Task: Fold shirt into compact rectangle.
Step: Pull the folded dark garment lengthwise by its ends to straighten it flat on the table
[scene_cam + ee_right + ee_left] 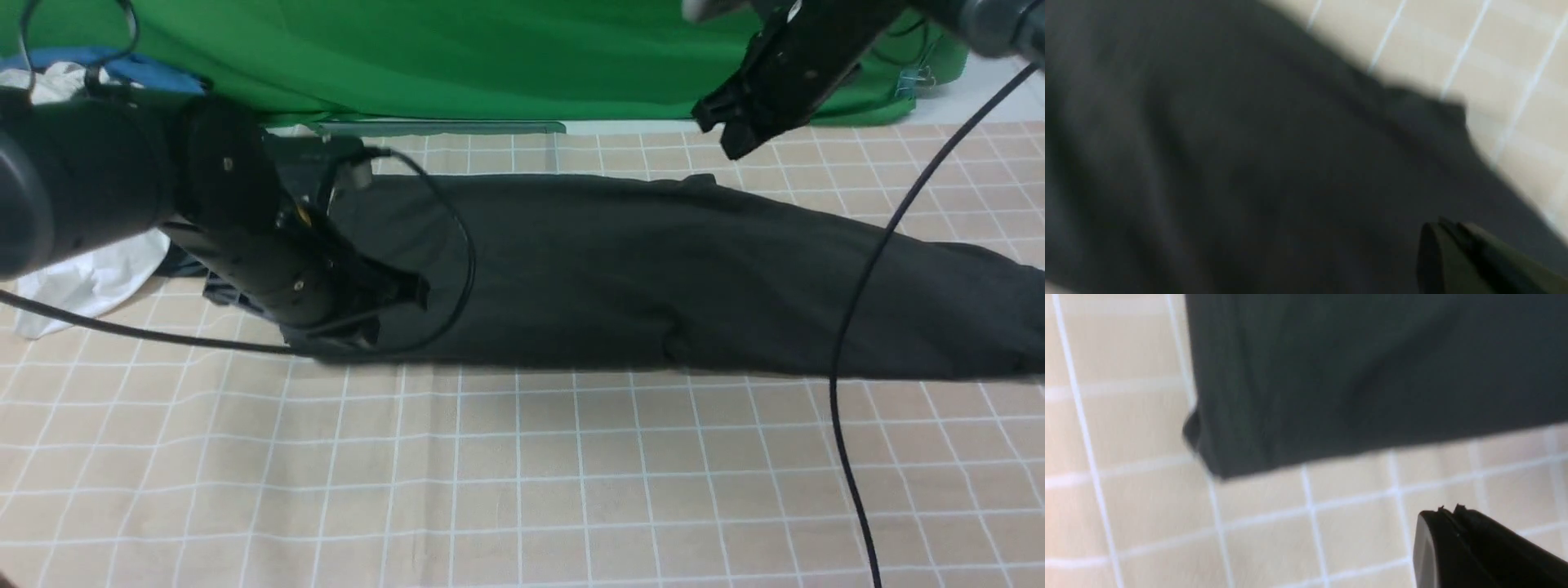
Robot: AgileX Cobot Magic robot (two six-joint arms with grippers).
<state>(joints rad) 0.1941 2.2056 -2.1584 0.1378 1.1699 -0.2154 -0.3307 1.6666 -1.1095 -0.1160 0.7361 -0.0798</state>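
While starting from the left gripper (402, 296), find it hanging low over the 9 o'clock end of the shirt (620, 269), tips aimed toward 3 o'clock along the cloth. Jaws together. Only a dark finger (1474, 555) shows in the left wrist view, above bare checked tablecloth (1126, 498), just apart from the shirt's near corner, with no cloth visibly pinched.

Moving outward, read the shirt as one long dark band lying flat, long axis from 9 o'clock to roughly 4 o'clock, cut off by the picture's edge on the right.

Further out, look to the right gripper (727, 131), held high above the far edge around 1 o'clock and pointing down toward 7 o'clock. Jaws again together: right wrist view blurred, nothing but shirt beneath.

Judging by closeness, count the left arm nearer and lower, but which is first to pinch: cannot tell. Likely next: take an end and carry it along the long axis to shorten the band.

Left forearm reaching in from 9 o'clock, wrist bent down. Right arm slanting in from 2 o'clock.
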